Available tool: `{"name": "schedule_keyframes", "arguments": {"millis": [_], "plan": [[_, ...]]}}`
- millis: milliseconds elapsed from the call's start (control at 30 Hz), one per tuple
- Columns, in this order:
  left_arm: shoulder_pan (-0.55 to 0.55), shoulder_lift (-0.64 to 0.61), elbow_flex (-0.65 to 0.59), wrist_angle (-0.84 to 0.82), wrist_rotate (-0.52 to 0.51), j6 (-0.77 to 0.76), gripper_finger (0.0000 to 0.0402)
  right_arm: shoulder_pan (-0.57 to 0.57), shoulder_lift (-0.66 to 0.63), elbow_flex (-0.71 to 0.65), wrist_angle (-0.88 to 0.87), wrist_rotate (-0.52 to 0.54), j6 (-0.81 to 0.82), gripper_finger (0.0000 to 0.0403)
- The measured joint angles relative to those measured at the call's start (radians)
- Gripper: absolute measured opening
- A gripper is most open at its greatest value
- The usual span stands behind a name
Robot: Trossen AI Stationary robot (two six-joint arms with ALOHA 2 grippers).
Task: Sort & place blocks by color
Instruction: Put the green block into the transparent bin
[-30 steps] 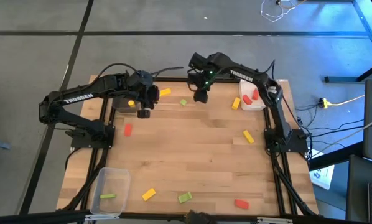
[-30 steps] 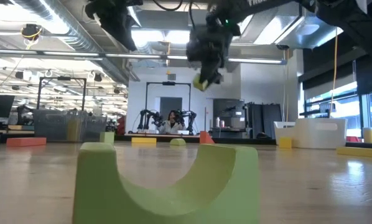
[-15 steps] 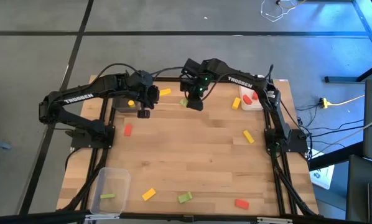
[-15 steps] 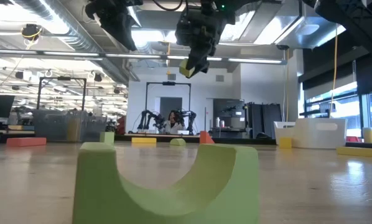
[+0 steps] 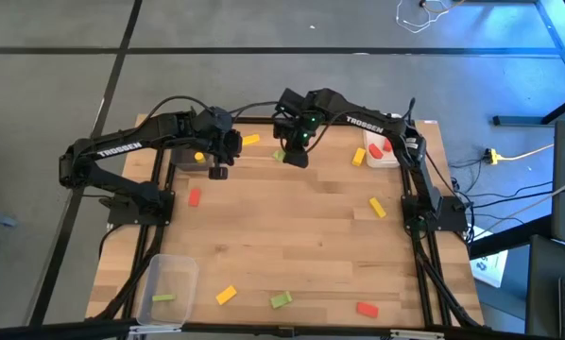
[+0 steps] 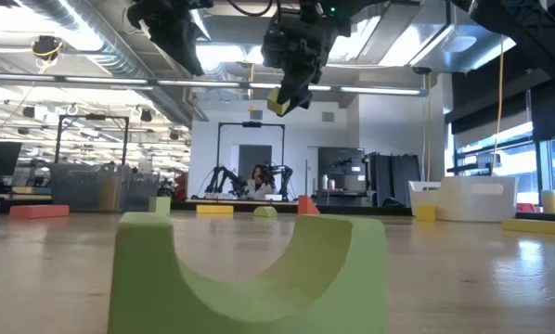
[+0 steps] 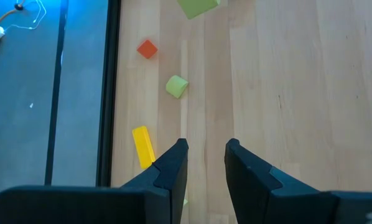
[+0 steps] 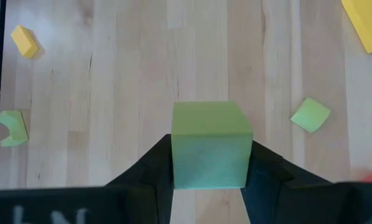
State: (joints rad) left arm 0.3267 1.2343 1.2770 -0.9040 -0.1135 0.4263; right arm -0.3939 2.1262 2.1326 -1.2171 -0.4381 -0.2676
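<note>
Right gripper: up off the table near its far edge, clamped on a light green cube; fingers pressed on both sides of it.
Same grip from table height: cube hanging high in the air under the gripper.
Left gripper: raised near the far-left corner, fingers a little apart, nothing between them.
Around the green cube: yellow bar and a small green piece just beside, on the far side of the table.
White tray: well to the right of the cube, red pieces inside, yellow block against its left wall.
Nearer side, well away from the cube: clear tray with a green bar; yellow block, green block, red block loose on the wood.
In the way: big green arch filling the low view's foreground.
Since a second ago: right gripper shifted left along the far edge with the cube; no change over the last half second. Left gripper unmoved.
</note>
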Motion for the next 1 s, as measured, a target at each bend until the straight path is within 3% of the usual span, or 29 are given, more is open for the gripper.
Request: {"name": "schedule_keyframes", "arguments": {"millis": [200, 533, 1000], "plan": [[0.0, 0.0, 0.0, -0.001, -0.008, 0.001, 0.0096, 0.0, 0.0, 0.0, -0.005, 0.0, 0.0, 0.0134], [0.0, 0.0, 0.0, -0.005, -0.117, 0.006, 0.0096, -0.003, -0.001, 0.0, -0.014, 0.0, 0.013, 0.0134], [-0.041, 0.004, 0.0, -0.005, -0.106, 0.336, 0.0096, -0.003, -0.002, -0.001, -0.015, 0.0, 0.023, 0.0134]]}}
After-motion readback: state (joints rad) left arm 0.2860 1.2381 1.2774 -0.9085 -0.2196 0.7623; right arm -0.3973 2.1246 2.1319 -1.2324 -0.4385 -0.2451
